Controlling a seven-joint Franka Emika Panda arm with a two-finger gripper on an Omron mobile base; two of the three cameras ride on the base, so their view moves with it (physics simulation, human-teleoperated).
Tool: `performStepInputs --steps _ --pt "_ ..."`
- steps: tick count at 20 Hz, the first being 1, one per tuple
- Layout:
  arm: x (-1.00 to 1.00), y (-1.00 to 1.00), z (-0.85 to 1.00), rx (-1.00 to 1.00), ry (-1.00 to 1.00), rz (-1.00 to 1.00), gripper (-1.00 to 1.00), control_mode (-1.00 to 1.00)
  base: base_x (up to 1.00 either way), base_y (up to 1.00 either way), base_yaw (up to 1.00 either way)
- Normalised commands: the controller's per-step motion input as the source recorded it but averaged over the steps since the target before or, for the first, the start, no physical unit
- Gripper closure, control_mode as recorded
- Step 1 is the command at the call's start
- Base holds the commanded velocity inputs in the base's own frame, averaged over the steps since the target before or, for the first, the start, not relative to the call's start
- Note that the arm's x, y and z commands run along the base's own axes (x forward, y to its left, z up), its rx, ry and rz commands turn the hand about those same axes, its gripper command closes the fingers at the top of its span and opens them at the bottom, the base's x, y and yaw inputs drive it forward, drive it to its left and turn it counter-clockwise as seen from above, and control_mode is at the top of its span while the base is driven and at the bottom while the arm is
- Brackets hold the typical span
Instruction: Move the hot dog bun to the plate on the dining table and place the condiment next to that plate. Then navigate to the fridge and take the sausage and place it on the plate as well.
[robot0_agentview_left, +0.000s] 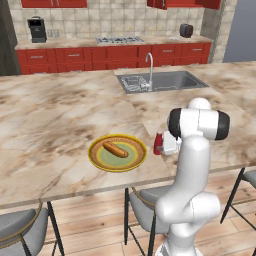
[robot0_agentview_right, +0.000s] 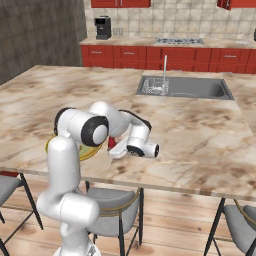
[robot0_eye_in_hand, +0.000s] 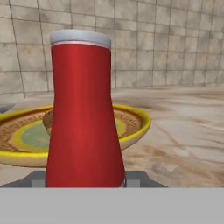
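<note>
Fingers of the two-finger gripper (robot0_eye_in_hand: 83, 178) sit on either side of the base of the small red ketchup-like condiment bottle (robot0_eye_in_hand: 83, 113), and by the hand view they are closed on it: the bottle stands between the two grey finger tips with no gap visible at either side. Bottle upright, pale grey cap on top.

Position: in the left base view the same bottle (robot0_agentview_left: 158, 143) stands on the beige-brown veined marble dining table (robot0_agentview_left: 60, 115), just beside the right edge of the round yellow-rimmed plate with brownish ring and green centre (robot0_agentview_left: 118, 152). Cannot tell whether bottle and rim touch; from the hand camera the plate rim (robot0_eye_in_hand: 135, 127) passes behind the bottle. Whether the bottle base rests on the marble or hangs slightly above it cannot be told.

Elongated orange-tan hot dog bun (robot0_agentview_left: 115, 149) lies across the green centre of the plate, so the first part of the task looks done.

Judgement: the low, sideways grip near the base keeps the bottle vertical for set-down and keeps the hand off the plate. White arm (robot0_agentview_right: 65, 165) folded low over the table edge in the right base view, wrist level with the tabletop, consistent with placing. Condiment step appears near its end; releasing and the fridge leg for the sausage are not yet done.

Steel sink with tap (robot0_agentview_left: 160, 80) well apart, behind.
</note>
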Motion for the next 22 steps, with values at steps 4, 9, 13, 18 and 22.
performStepInputs --steps 4,9,13,18,22 --pt "0.07 0.05 -0.32 -0.02 0.00 0.00 -1.00 -1.00 0.00 0.00 0.00" --pt "0.00 0.17 -0.18 -0.06 0.00 0.00 -1.00 -1.00 0.00 0.00 0.00" --pt "0.00 0.11 -0.06 -0.04 0.00 0.00 -1.00 -1.00 0.00 0.00 0.00" --pt "0.00 0.00 0.00 -0.01 0.00 0.00 -1.00 -1.00 0.00 0.00 0.00" --pt "0.00 -0.14 0.00 0.00 0.00 0.00 -1.00 -1.00 0.00 0.00 0.00"
